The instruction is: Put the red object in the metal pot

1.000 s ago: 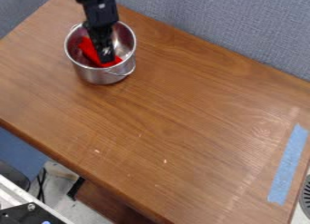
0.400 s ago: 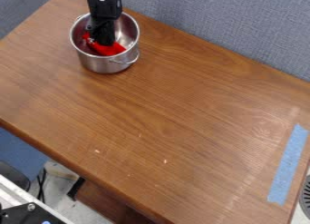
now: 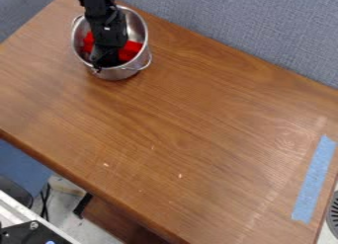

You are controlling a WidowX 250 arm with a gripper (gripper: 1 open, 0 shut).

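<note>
Gripper (image 3: 103, 52): jaws together, down inside metal pot (image 3: 129, 68) w/ red object (image 3: 128, 52). Lift straight, avoid snagging rim.

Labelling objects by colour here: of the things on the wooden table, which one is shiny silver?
The metal pot at the table's far left corner: round and steel, with the red object and the gripper inside it. The blue tape strip is flat and matte.
</note>
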